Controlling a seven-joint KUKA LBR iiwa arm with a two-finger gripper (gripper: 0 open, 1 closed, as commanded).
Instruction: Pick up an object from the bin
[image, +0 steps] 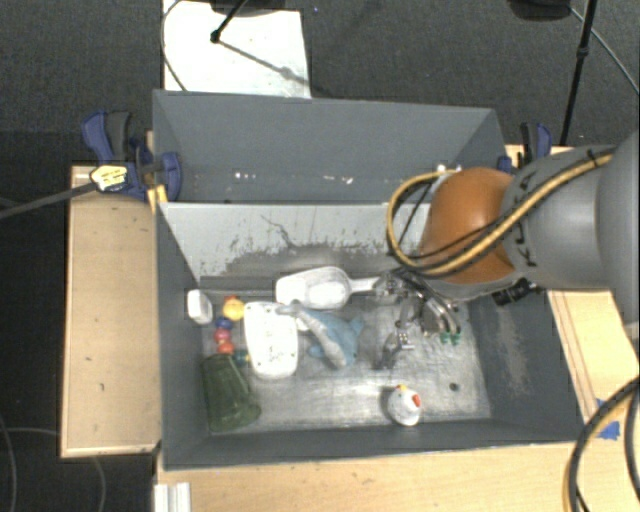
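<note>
**A:** Where is the gripper (394, 350)?

**B:** Low inside the grey metal bin (320, 398), a little toward 3 o'clock from the middle of the floor, below the arm's orange wrist cover (468, 238). It hangs over bare floor. I cannot tell whether it is wide or narrow, because the arm's own metalwork crowds that spot.

**A:** What lies nearest to it?

**B:** A blue-grey toy dolphin or shark (335, 338) is just beside it, at its 9 o'clock. A white plastic scoop-shaped piece (318, 289) lies at its 10 o'clock, close above the blue thing. At its 6 o'clock, well apart and near the front wall, sits a small white round thing with an orange-red spot (404, 405). A few tiny green bits (450, 338) lie at its 3 o'clock.

**A:** Does anything stand in the way?

**B:** The blue thing and the scoop crowd its 9-to-10 side.

**A:** And the rest of the bin?

**B:** There is a cluster toward the bin's 9 o'clock wall. A white rounded-rectangular plastic container (270, 340) touches the blue thing. A dark green translucent tumbler (230, 393) lies at 8 o'clock. A small yellow ball (233, 308) and a small white cylinder (198, 305) lie at 10 o'clock. Some small red pieces (222, 342) lie between the ball and the tumbler.

**A:** Is anything inside the container or the tumbler?

**B:** I cannot tell. Any writing is too small to read.
</note>
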